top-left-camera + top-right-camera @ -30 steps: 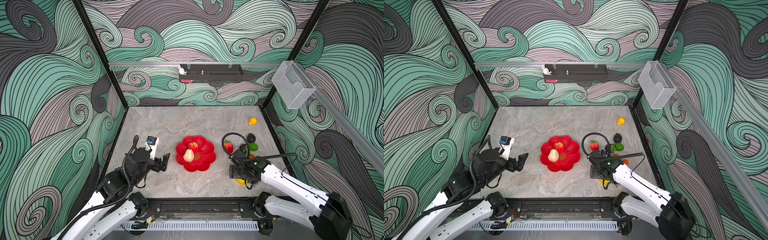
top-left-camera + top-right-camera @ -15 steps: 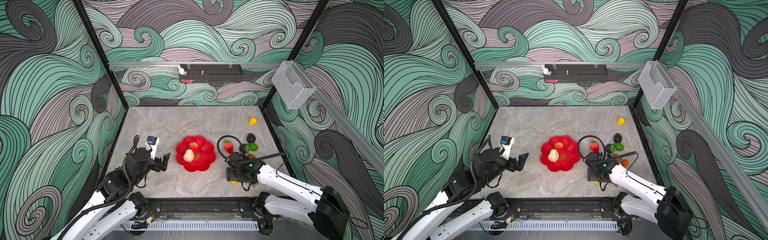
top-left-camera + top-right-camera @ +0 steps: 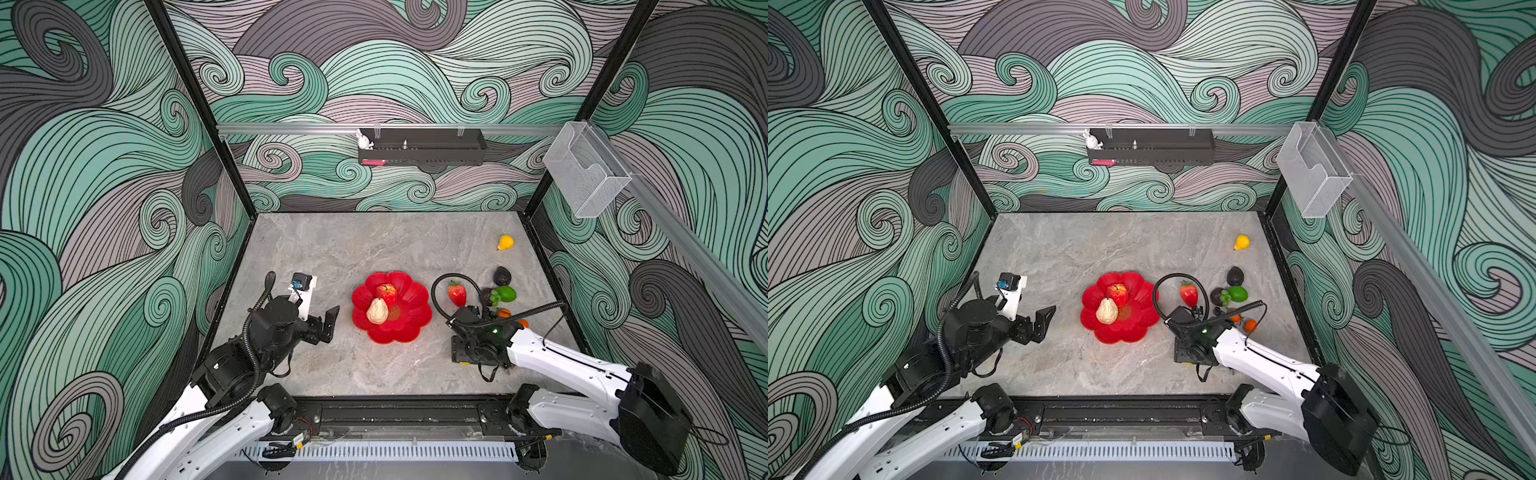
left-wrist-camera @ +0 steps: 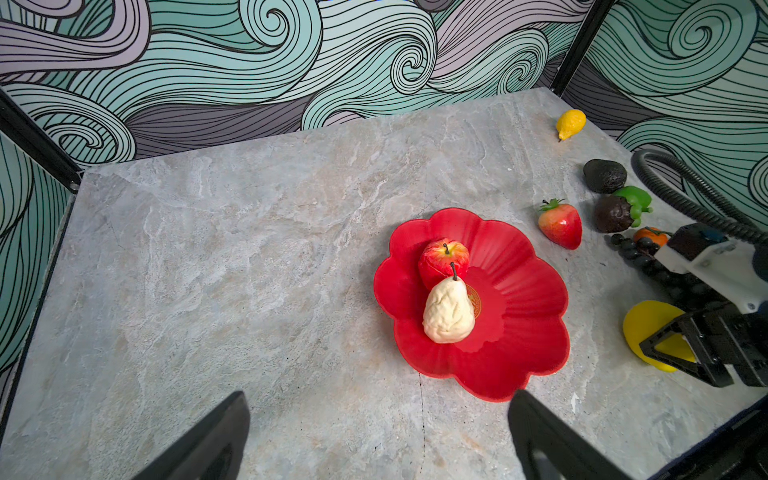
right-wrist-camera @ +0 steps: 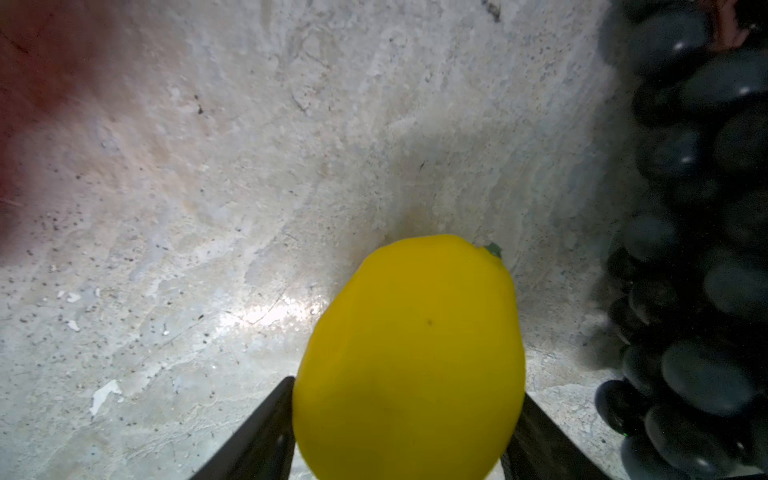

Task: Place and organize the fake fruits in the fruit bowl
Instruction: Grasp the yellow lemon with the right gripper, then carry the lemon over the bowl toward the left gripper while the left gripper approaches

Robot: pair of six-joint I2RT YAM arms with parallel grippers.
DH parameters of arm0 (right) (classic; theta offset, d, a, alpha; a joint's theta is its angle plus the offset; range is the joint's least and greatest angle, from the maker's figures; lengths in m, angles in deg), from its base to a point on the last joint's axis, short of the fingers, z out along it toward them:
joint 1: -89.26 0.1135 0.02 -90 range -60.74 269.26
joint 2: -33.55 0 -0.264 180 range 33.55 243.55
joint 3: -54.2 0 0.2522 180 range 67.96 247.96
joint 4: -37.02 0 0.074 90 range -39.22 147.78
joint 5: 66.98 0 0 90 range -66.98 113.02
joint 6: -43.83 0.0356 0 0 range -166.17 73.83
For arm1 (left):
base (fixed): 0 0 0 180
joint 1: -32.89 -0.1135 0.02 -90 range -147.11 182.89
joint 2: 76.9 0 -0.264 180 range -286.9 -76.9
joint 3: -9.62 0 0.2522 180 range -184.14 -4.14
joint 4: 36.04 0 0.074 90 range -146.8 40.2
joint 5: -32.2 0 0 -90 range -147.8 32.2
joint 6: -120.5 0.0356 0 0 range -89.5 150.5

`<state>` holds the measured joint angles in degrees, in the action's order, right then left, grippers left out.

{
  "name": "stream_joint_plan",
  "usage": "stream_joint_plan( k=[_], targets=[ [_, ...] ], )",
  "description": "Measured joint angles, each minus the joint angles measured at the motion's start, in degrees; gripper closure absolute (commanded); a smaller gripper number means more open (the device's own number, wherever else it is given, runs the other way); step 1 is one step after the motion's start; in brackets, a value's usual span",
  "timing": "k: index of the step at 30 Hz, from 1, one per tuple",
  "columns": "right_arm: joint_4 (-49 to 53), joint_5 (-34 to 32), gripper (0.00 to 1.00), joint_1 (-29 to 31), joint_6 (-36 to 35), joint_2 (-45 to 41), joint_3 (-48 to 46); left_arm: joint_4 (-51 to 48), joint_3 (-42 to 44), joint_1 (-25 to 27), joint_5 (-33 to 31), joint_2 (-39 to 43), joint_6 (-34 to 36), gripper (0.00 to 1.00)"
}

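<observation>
right claw is straddling the lemon lying on the tabletop beside the grapes; cannot tell whether it is clamping | left claw is hanging released, fingers spread wide | bowl is sitting mid-tabletop, carrying touching pear and apple | strawberry and avocado are lying right of it | small yellow fruit is lying far right

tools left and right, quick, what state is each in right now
left tool: open, holding nothing
right tool: still closing around the big lemon, a finger on each side
</observation>
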<state>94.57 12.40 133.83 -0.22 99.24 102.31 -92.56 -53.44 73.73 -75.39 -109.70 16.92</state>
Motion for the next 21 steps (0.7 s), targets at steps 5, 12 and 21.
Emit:
stream_joint_plan(
  k=[5, 12, 21],
  targets=[
    [0.0, -0.8, 0.36, 0.2, -0.1, -1.7, -0.3, 0.0, 0.0, 0.0, 0.0, -0.4, -0.1, 0.01],
    [0.0, -1.4, 0.36, 0.8, -1.8, -8.4, -0.3, 0.1, 0.1, 0.0, 0.2, -0.5, -0.6, 0.01],
    [-6.8, -0.8, 0.41, 4.5, -9.7, -15.8, 0.4, 6.4, 0.4, -0.2, 14.0, -9.7, -8.3, 0.01]
  ],
)
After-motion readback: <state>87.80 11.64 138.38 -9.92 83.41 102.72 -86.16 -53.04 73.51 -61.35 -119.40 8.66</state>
